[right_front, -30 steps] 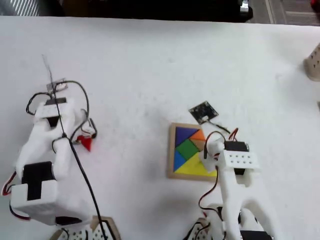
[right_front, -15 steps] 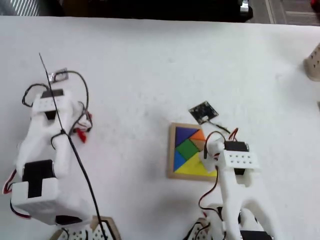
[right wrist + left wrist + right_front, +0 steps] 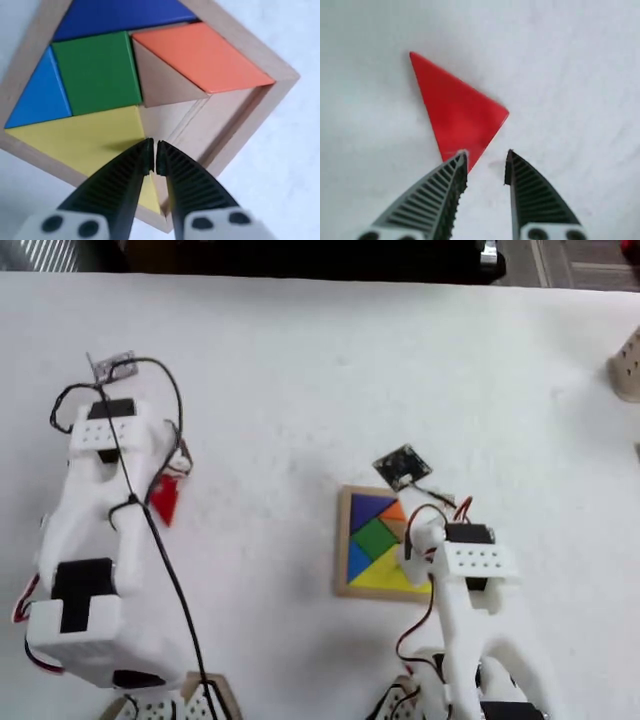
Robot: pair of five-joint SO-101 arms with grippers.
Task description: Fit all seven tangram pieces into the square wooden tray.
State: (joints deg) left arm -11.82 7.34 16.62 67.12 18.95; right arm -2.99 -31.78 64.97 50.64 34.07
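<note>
Left claw (image 3: 485, 156) hangs with its fingers apart, one tip at a corner of the red triangle (image 3: 455, 107). That piece lies flat on the white table (image 3: 300, 370), its longest edge running away from the claw, with open table around it. Right claw (image 3: 153, 150), fingers together and holding nothing, sits over the wooden tray's (image 3: 280, 75) unfilled corner.
</note>
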